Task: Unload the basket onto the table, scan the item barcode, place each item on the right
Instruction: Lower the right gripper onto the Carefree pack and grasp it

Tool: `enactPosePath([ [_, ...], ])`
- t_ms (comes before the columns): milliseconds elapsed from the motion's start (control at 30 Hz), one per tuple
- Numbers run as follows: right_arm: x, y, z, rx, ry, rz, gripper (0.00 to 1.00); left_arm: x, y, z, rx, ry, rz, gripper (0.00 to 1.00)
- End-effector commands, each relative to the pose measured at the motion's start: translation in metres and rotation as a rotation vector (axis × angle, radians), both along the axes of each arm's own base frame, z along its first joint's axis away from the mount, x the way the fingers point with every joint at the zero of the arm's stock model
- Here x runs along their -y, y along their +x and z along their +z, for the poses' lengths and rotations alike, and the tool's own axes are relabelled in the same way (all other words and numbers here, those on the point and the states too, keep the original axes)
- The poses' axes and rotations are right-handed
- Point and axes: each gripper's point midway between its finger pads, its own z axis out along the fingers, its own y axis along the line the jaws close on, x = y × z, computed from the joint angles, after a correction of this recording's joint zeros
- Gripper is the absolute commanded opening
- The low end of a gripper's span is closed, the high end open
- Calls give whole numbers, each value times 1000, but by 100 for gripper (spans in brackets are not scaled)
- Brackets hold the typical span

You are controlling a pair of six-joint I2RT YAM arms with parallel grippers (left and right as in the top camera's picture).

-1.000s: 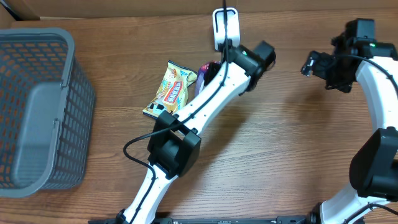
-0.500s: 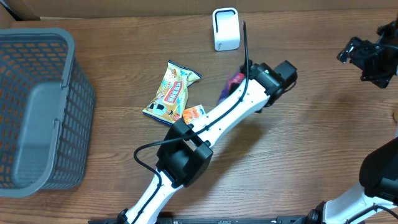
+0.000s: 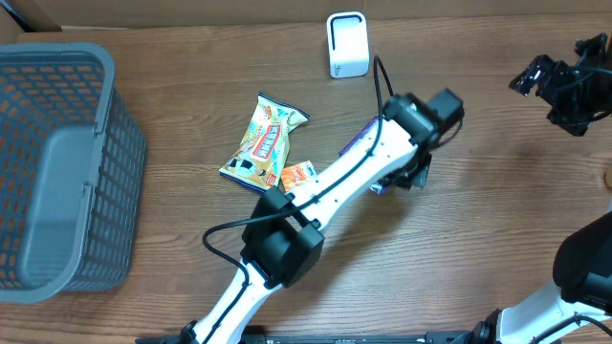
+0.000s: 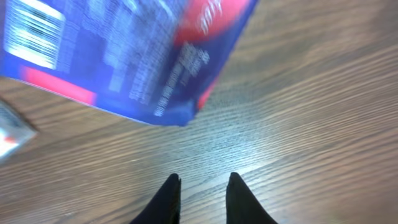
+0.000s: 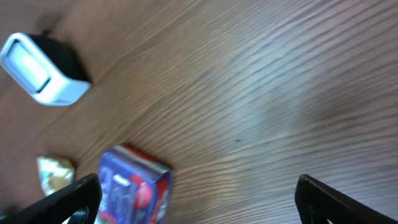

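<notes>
Looking at the left gripper [image 4: 203,180] first: the two black fingertips sit a little apart with nothing but bare table [image 4: 298,124] between them, so it isn't gripping anything. Just ahead of it the blue packet [image 4: 124,56] lies flat on the wood, apart from the fingers, with its barcode [image 4: 34,31] facing up at the far left corner of the wrist view. From overhead, most of that packet is tucked under the left arm.

The right gripper [image 5: 198,186] is way over on its own side, jaws spread wide and empty, looking down at the packet from a distance.

The white scanner [image 3: 346,45] stands by the back edge of the table, well apart from the packet. A yellow snack bag [image 3: 266,139] and a small orange packet [image 3: 299,174] lie to the left, and the grey basket [image 3: 120,191] is at the far left.

My read: the item is parked on the table and not in front of the scanner, so the scan itself isn't happening here. Can't say whether it has been scanned or not. If not, the next move needs a grip on a packet edge away from the barcode, then a lift and turn so the code faces the scanner window.
</notes>
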Motion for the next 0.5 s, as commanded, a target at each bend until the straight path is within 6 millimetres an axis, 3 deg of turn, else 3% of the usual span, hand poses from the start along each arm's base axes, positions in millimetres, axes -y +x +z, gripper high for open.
enactPosePath([
  [0, -31, 7, 24, 85, 120, 92, 100, -22, 45, 50, 112, -63, 62, 21],
  [100, -52, 10, 20, 104, 121, 178, 100, -52, 72, 68, 154, -71, 139, 56],
  [167, -79, 14, 8, 121, 87, 301, 99, -77, 91, 70, 155, -71, 209, 100],
  [367, -140, 12, -31, 111, 64, 497, 85, -146, 116, 50, 91, -18, 357, 100],
  [467, -154, 8, -59, 68, 7, 537, 84, -171, 119, 39, 53, 11, 407, 99],
])
